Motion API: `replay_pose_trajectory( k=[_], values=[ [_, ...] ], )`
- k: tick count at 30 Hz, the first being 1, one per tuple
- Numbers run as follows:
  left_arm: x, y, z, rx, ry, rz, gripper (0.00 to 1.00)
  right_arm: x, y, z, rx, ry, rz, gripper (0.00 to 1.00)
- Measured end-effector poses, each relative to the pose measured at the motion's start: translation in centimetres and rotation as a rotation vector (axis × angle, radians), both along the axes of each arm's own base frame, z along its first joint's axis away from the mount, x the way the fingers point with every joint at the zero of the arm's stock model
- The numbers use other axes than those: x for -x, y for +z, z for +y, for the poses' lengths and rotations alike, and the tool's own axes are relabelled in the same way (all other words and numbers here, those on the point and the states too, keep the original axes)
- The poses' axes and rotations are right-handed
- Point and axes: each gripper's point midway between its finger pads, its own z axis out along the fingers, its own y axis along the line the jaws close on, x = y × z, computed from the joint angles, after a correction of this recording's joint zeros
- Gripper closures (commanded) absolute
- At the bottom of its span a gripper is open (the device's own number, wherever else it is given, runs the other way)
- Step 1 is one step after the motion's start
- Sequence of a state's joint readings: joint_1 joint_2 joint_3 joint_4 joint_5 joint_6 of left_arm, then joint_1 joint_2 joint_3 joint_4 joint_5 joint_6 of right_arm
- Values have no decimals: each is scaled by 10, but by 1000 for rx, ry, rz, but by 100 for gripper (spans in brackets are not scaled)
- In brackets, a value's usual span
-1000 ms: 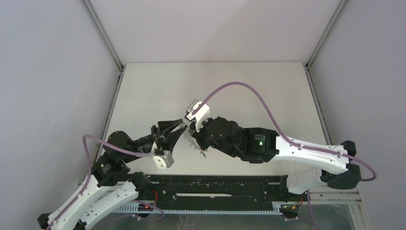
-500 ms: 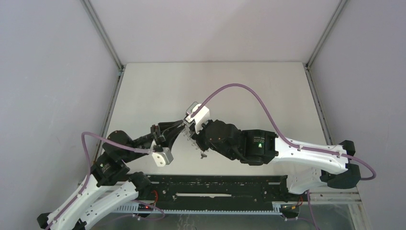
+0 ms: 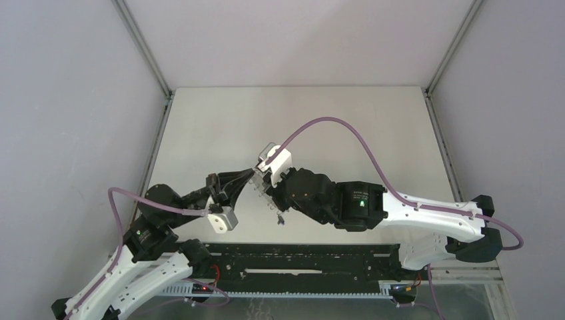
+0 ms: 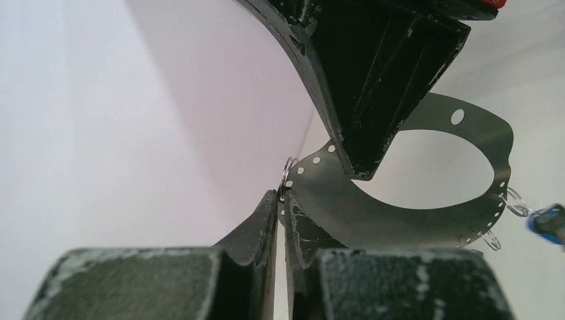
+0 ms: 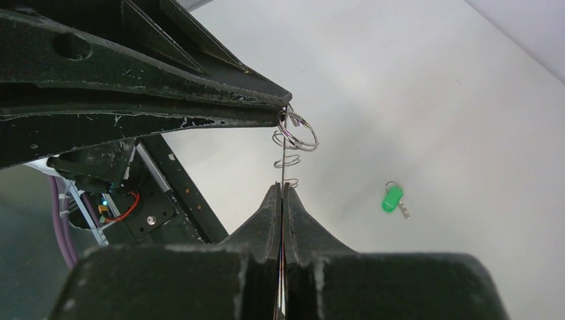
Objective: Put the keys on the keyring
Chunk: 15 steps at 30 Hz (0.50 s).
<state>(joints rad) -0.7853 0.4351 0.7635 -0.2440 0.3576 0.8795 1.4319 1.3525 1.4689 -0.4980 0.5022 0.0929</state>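
The keyring (image 4: pixel 400 220) is held above the surface (image 3: pixel 346 120) toward its near edge, pinched at the rim by the left jaws and the right jaws. The blue key (image 4: pixel 548 221) is hung from a rim loop; the green key (image 5: pixel 392 198) is seen lying on the surface.

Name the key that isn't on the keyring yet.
The green-headed key: it lies by itself on the table, clear of the ring. The blue-headed key appears to hang from a wire loop at the rim of the keyring.

grey metallic keyring (image 4: pixel 373 220) with small punched holes, one green-headed key (image 5: pixel 392 198), one blue-headed key (image 4: pixel 546 221), scuffed black fingers (image 4: pixel 256 230).
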Motion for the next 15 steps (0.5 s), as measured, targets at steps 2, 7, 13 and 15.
replay_pose_trajectory(
  k=[2,7,13,15],
  values=[
    [1,1,1,3,0,-4,92,0,1,0,-4,1,-1,100],
    [1,2,1,6,-1,-8,88,1,2,1,-9,1,-1,100],
    [3,2,-1,1,-14,-12,70,1,2,1,-9,3,-1,100],
    [4,1,-2,-4,-23,-16,67,2,2,2,-8,6,0,100]
  ],
)
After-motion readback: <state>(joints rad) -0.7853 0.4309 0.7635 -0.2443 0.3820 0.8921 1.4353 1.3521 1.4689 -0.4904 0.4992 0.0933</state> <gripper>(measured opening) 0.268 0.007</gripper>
